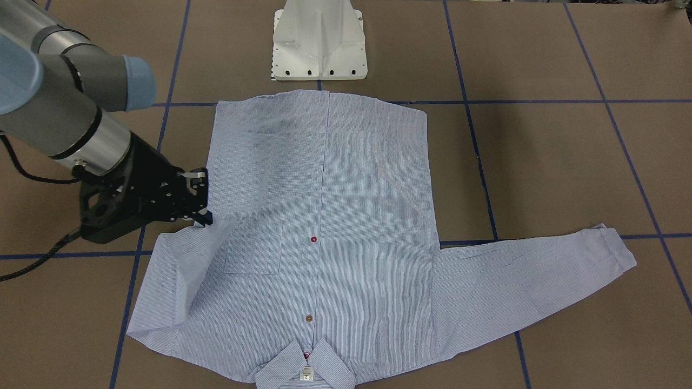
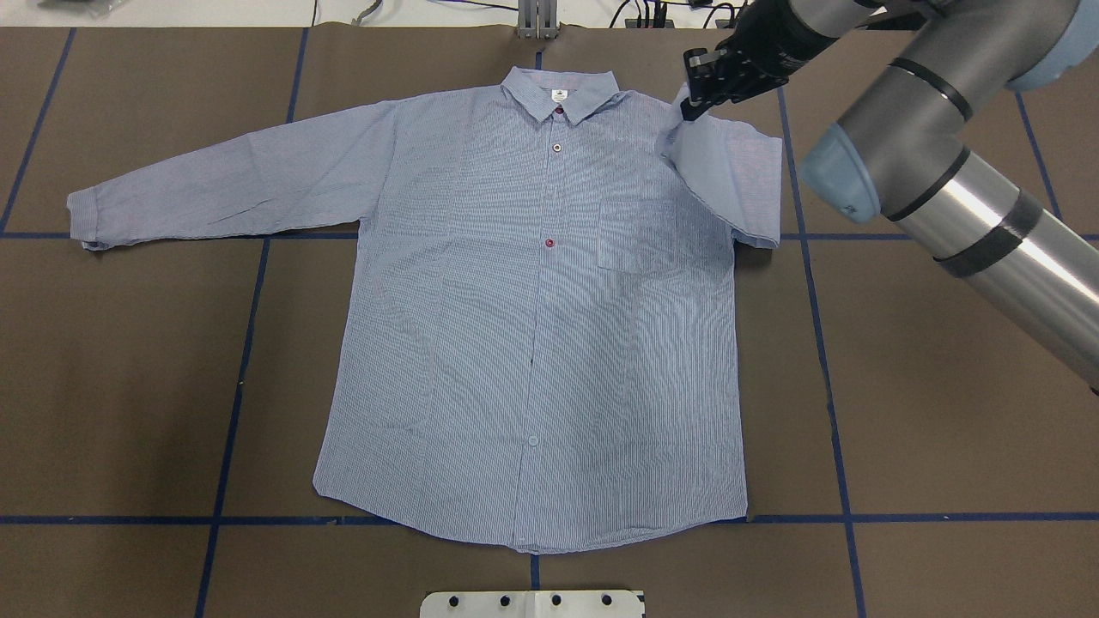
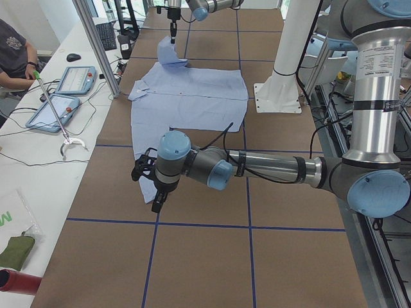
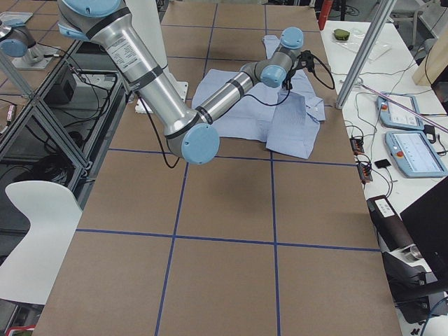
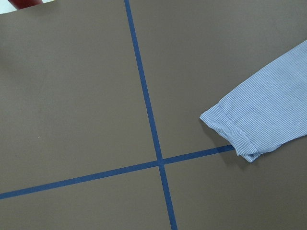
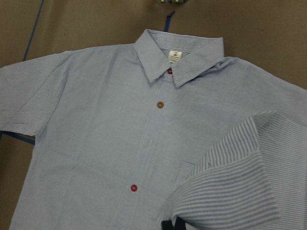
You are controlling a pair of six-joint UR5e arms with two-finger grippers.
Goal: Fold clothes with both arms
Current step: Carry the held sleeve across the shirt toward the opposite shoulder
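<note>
The light blue striped shirt (image 2: 532, 300) lies flat, front up, on the brown table, its collar (image 2: 558, 90) on the far side from the robot. My right gripper (image 2: 689, 107) is shut on one sleeve, whose cuff (image 6: 240, 182) is lifted and folded in over the shoulder. The other sleeve (image 2: 215, 184) stretches out flat. My left gripper (image 3: 156, 199) hovers beside that sleeve's cuff (image 5: 259, 120); whether it is open or shut I cannot tell.
The white pedestal base (image 2: 532, 603) stands just beyond the shirt's hem. Blue tape lines (image 5: 144, 96) cross the table. Along the far long edge are a metal post (image 3: 96, 45), tablets (image 3: 64, 83) and a seated person (image 3: 13, 51).
</note>
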